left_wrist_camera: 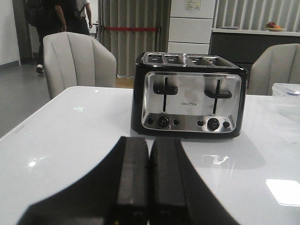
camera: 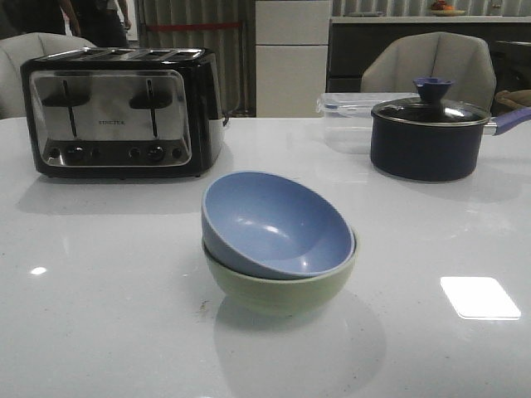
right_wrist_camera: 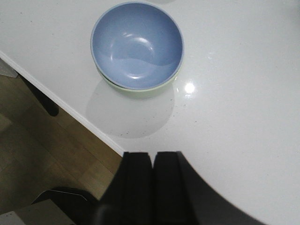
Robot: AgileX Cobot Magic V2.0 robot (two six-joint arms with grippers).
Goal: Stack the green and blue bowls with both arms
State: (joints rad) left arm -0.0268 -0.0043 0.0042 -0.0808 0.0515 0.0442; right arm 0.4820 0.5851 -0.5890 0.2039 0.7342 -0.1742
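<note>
the blue bowl [camera: 278,224] sits nested inside the green bowl [camera: 282,286] near the middle of the white table [camera: 99,315], toward its front edge. the blue bowl is tilted, not seated level — in the front view its rim rides higher on the robot's left and drops toward the right, where it meets the green rim. from the right wrist view only a thin crescent of green [right_wrist_camera: 140,91] shows beneath the blue bowl [right_wrist_camera: 137,44].

neither arm appears in the front view, and neither touches the bowls. the left gripper [left_wrist_camera: 149,187] has its jaws pressed together with nothing between them; it hangs above bare table facing a black and chrome four-slot toaster [left_wrist_camera: 187,96]. the right gripper [right_wrist_camera: 152,187] is likewise closed and empty, held over the table edge, apart from the stack.

behind the bowls on the robot's right stands a dark lidded pot [camera: 427,133] with a blue knob, and a clear plastic container [camera: 348,112] beside it.
</note>
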